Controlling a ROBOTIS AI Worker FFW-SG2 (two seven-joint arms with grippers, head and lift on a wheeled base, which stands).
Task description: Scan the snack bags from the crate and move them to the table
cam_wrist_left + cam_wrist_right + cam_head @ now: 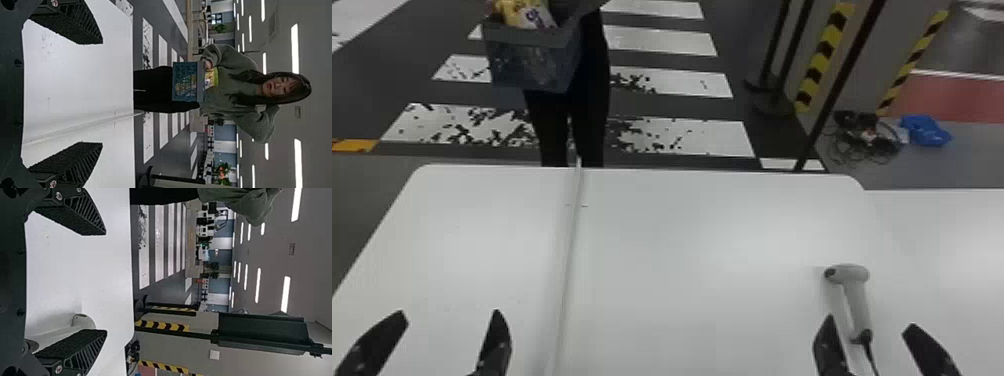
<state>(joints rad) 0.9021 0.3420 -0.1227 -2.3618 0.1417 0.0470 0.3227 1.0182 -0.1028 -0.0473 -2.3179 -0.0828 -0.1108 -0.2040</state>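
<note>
Head view first, going left to right: in the lower left of the frame we have our left gripper [451, 315], its fingers spread wide and holding nothing, over the white table [682, 240]. In the upper left, well apart from those fingertips and beyond the table's far edge, a person [592, 75] holds the crate [522, 65], with yellow snack bags [529, 12] at its top. Our left wrist view puts that crate out past the open gap between our fingers, touching neither, with the person's hand [206, 64] at its rim. A thin pale strip [569, 260] runs across the table, left of the middle. In the lower right, the grey scanner [857, 295] lies on the table, its handle reaching down between the fingertips of our right gripper [871, 322] as the head view sees them. Those fingers are parted too, gripping nothing; in our right wrist view, one partly hides the scanner.
</note>
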